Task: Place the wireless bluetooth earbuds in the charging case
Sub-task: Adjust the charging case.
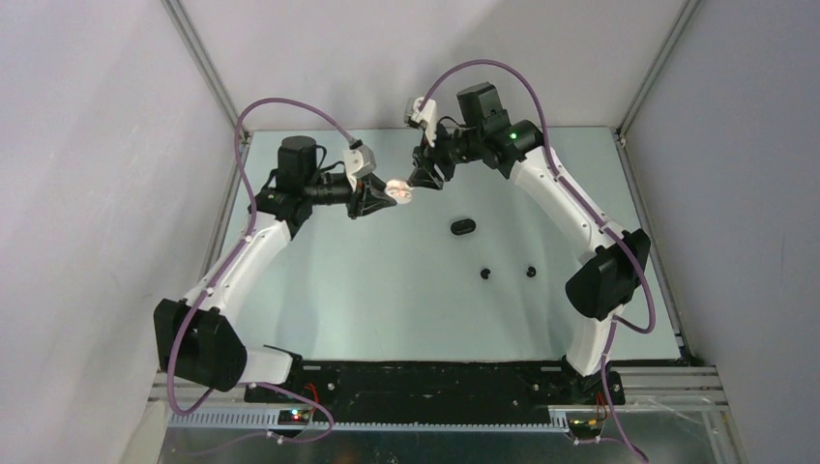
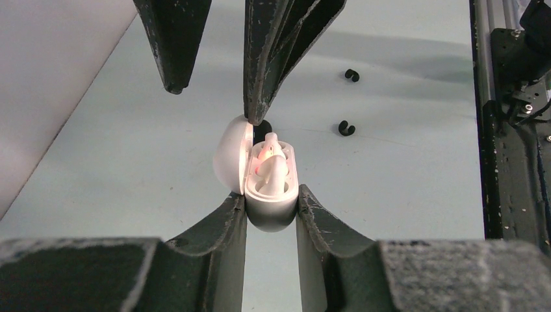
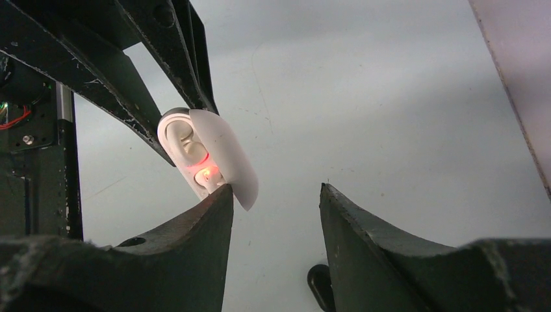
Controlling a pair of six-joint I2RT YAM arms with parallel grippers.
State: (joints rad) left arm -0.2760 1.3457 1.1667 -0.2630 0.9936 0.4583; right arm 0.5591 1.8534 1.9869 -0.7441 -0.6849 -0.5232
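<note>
My left gripper (image 2: 271, 196) is shut on the base of a white charging case (image 2: 273, 195) and holds it above the table with its lid (image 2: 232, 155) swung open. Two white earbuds (image 2: 271, 168) sit in its wells, lit by a red glow. My right gripper (image 3: 274, 190) stands open at the case (image 3: 195, 153); one fingertip (image 3: 217, 195) touches the lid's edge and nothing lies between its fingers. In the top view both grippers (image 1: 385, 193) (image 1: 423, 177) meet at the back middle. Two black earbuds (image 1: 486, 274) (image 1: 531, 272) lie loose on the table.
A closed black case (image 1: 463, 227) lies on the table right of centre, just below the right gripper; its end shows in the right wrist view (image 3: 320, 285). Grey walls close in the table on three sides. The black base rail (image 1: 435, 382) runs along the near edge.
</note>
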